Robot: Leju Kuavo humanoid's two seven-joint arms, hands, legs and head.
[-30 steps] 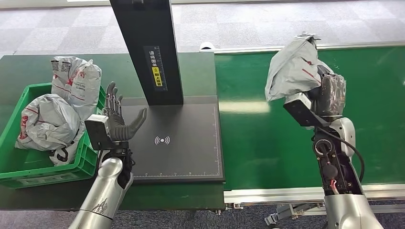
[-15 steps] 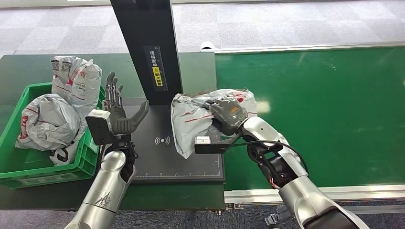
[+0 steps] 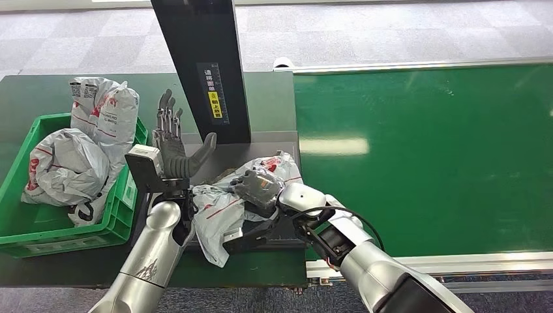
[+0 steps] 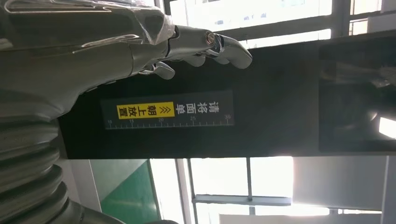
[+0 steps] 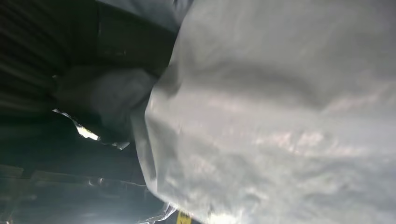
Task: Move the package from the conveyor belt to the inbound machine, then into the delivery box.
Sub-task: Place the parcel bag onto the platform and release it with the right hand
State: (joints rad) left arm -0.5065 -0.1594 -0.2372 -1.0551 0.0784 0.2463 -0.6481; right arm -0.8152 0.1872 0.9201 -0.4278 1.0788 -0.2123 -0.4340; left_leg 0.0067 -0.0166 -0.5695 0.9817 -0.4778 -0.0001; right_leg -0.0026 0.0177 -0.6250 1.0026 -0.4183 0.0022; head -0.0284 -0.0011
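Now you are seeing the right hand (image 3: 259,186) releasing the grey package (image 3: 225,208) over the inbound machine's black pad (image 3: 287,215), left hand (image 3: 173,153) standing released, fingers spread, beside the green crate (image 3: 65,228).

A: Arms — silver metal shells, dark joints. Left forearm carries a small dark logo.
B: Left hand (image 3: 173,147): dark grey fingers, thick grey thumb. Right hand (image 3: 261,189): plastic-wrapped, black cable looping behind it.
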